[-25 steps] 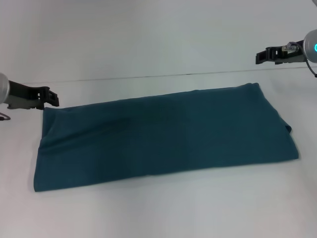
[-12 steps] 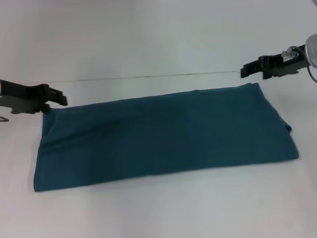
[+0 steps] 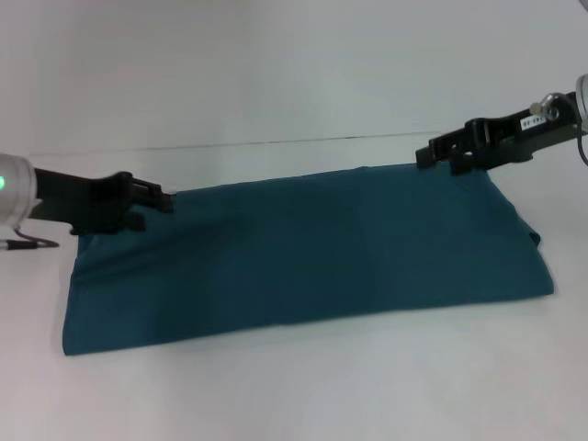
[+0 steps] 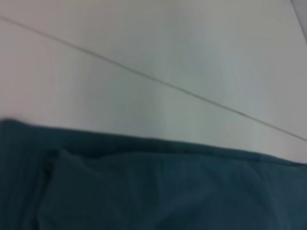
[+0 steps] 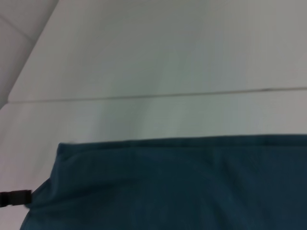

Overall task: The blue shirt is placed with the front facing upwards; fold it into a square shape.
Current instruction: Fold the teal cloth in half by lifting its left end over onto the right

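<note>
Blue shirt (image 3: pixel 303 253) lies folded into a long band on the white table (image 3: pixel 294 386), my left gripper (image 3: pixel 152 197) over its far left corner and my right gripper (image 3: pixel 441 152) over its far right corner, the left claw part open and the right one open, neither holding cloth.

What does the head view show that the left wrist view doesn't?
Head view only: the whole shirt folded into a long band, the left gripper over its far left corner and the right gripper over its far right corner. Left wrist view only: a close look at a layered fold along the far edge, no fingers in sight. Both: the shirt's far edge, the white table and the thin seam line beyond.
</note>
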